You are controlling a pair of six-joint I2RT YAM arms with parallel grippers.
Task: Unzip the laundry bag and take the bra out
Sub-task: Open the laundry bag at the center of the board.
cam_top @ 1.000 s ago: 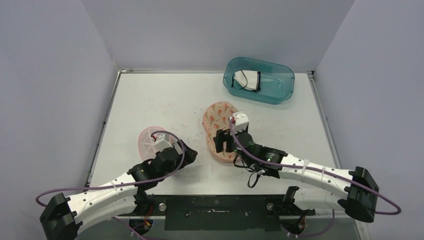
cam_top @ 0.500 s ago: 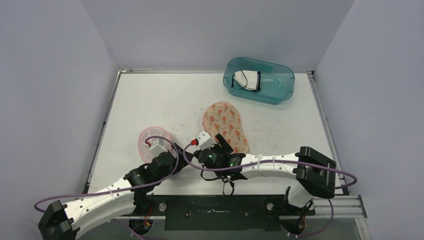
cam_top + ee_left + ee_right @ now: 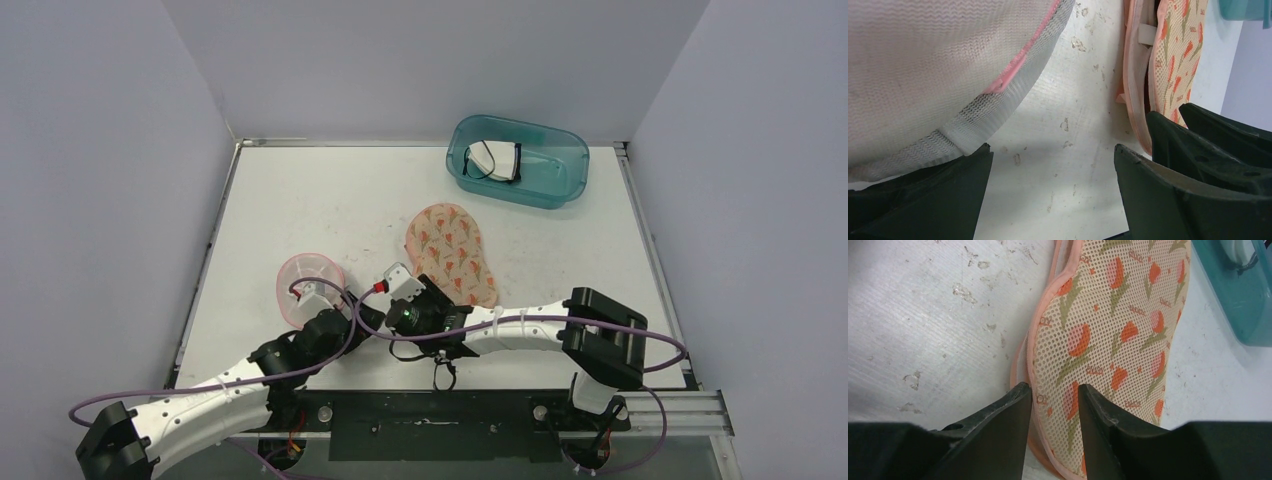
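Unzipping stage: right gripper (image 3: 1054, 388) is closing on the laundry bag's rim; left gripper (image 3: 1052, 150) gapes wide, empty. Next, I judge: find the zip pull.

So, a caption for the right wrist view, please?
Right gripper straddles the floral bag's near edge; teal bin beyond.

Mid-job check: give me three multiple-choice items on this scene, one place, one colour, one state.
1. Where is the teal bin? A. far right of the table B. near left corner C. between the arms
2. What colour rims the white mesh pouch? A. blue B. pink C. black
3. How is the left gripper? A. shut on the pouch B. shut on the bin C. open, empty
Answers: 1 A, it stands at the back right; 2 B, pink piping edges it; 3 C, fingers wide apart over bare table.
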